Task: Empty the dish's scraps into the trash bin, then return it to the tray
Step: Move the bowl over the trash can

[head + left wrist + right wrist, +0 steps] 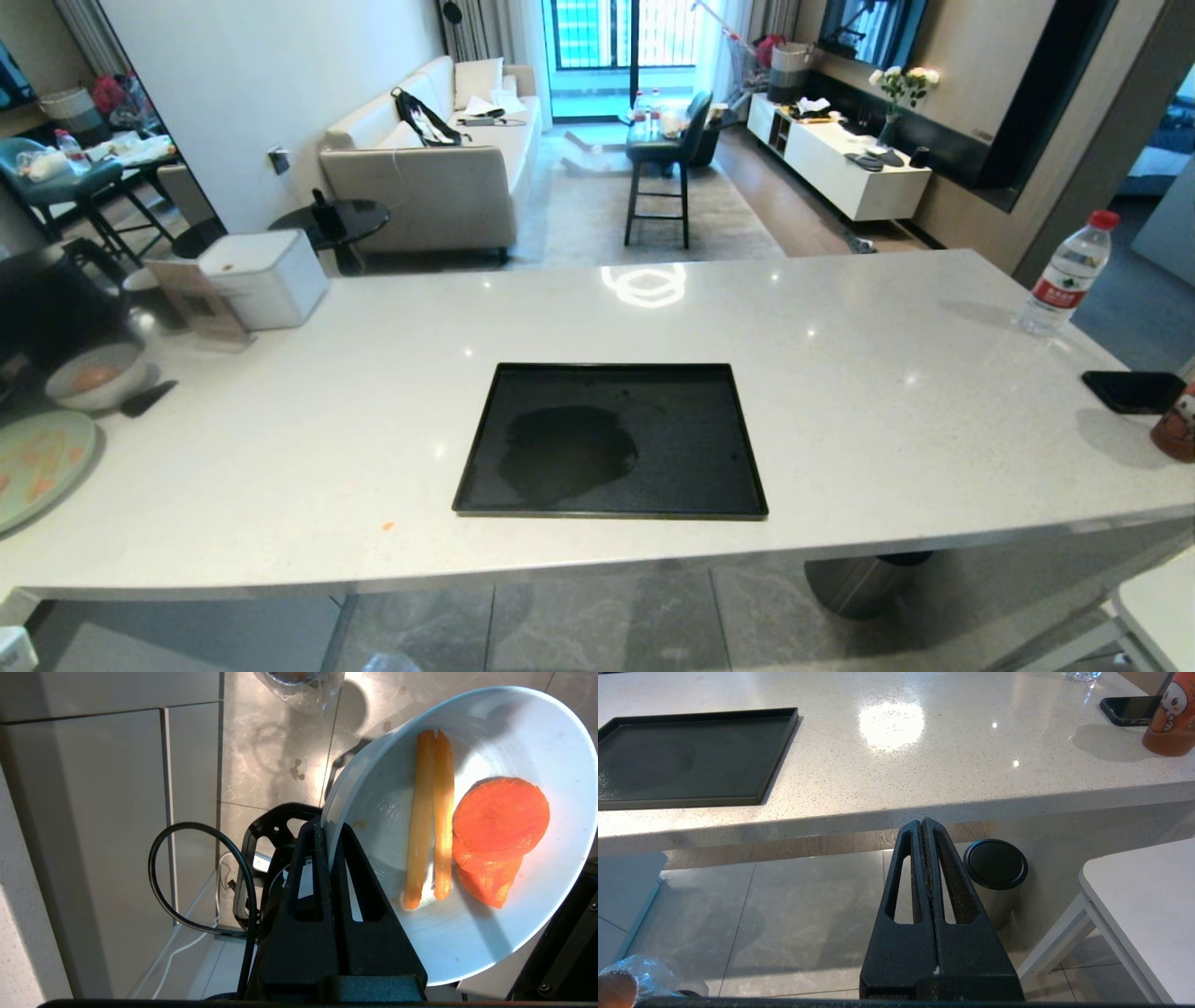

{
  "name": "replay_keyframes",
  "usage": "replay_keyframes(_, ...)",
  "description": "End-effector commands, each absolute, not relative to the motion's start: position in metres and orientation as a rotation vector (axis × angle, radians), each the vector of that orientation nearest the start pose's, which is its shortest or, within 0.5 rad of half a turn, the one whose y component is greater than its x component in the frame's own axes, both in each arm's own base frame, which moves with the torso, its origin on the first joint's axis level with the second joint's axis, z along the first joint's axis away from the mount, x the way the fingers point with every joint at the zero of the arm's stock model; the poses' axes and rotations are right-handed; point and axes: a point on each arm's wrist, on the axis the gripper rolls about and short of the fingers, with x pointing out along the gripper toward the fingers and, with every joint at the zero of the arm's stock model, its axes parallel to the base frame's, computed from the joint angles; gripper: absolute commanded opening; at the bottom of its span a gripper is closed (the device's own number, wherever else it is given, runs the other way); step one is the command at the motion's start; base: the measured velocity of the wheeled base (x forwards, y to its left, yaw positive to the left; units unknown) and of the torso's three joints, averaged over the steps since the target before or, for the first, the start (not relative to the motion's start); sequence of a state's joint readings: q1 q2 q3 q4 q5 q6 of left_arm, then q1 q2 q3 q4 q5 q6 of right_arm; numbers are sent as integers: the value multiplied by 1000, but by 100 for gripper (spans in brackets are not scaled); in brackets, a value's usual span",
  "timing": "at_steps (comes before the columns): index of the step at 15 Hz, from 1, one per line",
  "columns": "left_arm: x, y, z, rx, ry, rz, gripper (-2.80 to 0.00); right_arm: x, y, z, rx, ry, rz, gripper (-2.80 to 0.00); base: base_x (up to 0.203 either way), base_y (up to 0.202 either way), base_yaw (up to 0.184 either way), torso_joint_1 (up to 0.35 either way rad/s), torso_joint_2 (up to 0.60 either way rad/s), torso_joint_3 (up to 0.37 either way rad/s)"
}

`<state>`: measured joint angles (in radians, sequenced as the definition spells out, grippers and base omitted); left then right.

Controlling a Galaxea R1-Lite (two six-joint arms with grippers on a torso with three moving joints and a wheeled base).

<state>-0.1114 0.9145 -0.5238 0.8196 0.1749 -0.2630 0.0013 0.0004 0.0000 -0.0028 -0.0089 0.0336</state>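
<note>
The left claw point(329, 828) was clamped tight on the rim of the dish point(490, 933), one finger inside the wall and one outside, and the dish hung tilted just past the fingertips, out over the floor. Inside it, right beside the claw, lay the scraps point(432, 816): two yellow-orange sticks side by side, with flat orange slices point(500, 821) touching them on the side away from the fingers. Well beyond the claw's tips, down on the tiled floor, sat the trash bin point(303, 686), only its bag-lined rim showing at the frame edge, with the dish off to one side of it rather than over it. Behind the fingers a black cable point(196, 877) looped past a pale cabinet panel. Neither arm showed from the head camera; there the tray point(611, 443) lay bare in the middle of the tabletop point(840, 373), with a plate point(37, 467) and a bowl point(93, 373) of orange pieces at the far left and a bottle point(1064, 275) and phone point(1134, 390) at the far right. The right claw point(923, 826) hung below the tabletop edge, fingers pressed together on nothing, the tray up ahead and to its left on the tabletop, a steel cylinder with a black top point(995, 865) just beside its tips on the floor.
</note>
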Motion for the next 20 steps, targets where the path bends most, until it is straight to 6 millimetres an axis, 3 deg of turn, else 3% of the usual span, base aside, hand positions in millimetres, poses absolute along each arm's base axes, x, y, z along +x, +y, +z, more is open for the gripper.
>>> replay_keyframes(1, 48, -2, 147, -48, 1164, 194, -280, -23, 0, 76, 32, -3, -8, -280, 0, 0, 0, 0, 0, 0)
replay_keyframes(6, 60, -6, 150, -38, 1146, 173, -280, -23, 0, 76, 34, -5, -8, -280, 0, 0, 0, 0, 0, 0)
replay_keyframes(14, 60, -5, 149, -37, 1153, 174, -280, -23, 0, 76, 35, -4, -8, -280, 0, 0, 0, 0, 0, 0)
replay_keyframes(20, 59, -5, 148, -36, 1157, 174, -280, -23, 0, 76, 35, -2, -8, -280, 0, 0, 0, -114, 285, 168)
